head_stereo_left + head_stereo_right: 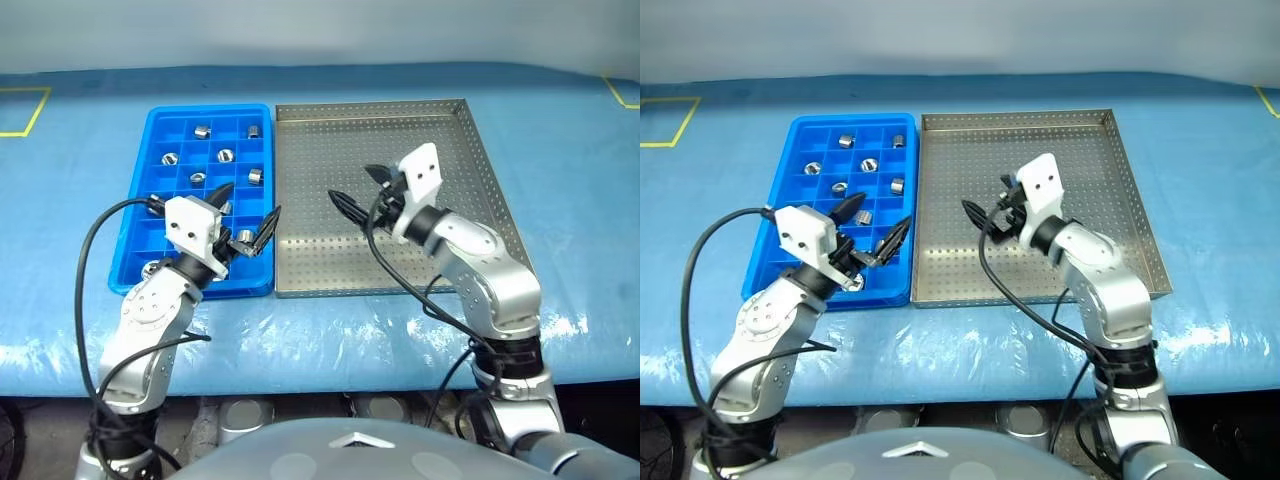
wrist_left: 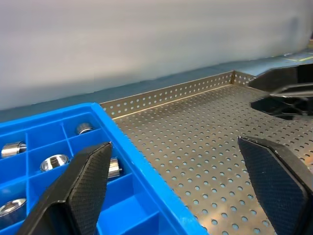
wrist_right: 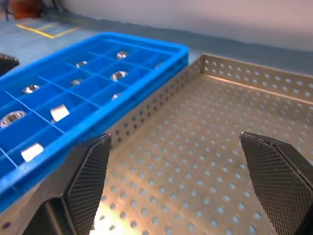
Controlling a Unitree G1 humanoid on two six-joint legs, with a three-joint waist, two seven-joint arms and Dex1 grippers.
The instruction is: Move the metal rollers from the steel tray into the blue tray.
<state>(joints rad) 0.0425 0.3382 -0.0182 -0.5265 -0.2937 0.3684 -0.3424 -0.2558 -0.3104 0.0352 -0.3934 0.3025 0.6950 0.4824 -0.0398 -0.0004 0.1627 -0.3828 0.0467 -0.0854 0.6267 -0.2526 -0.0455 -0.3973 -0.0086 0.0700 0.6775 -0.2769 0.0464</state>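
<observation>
- Over the blue-covered desk (image 1: pixel 560 110), my left claw (image 1: pixel 250 212) hangs with jaws released and empty above the near right corner of the blue tray (image 1: pixel 150 135), by the rim where it meets the steel tray (image 1: pixel 470 130).
- My right claw (image 1: pixel 360 185) is spread wide and carries nothing, poised above the middle of the steel tray's perforated floor.
- The metal rollers (image 1: pixel 226 155) all lie in the blue tray's square compartments, scattered one to a cell as far as I can tell; one more sits at the near edge beside my left claw, partly hidden by it.
- Both wrist views look along bare dotted steel, and I can find no roller on the part of the steel tray in sight; the strip under my right arm is hidden.
- My judgement: the transfer looks at or near its end, so the step in hand is a check, not a grab.
- To do it well, I should clear my right arm off the steel tray so the covered strip can be seen, keep both claws released, and lift them clear of the blue tray's rim so no filled compartment is jostled.
- If a roller turns up, I would come at it from straight above, jaws either side of its curved wall, since a shiny short cylinder may roll on the steel.
</observation>
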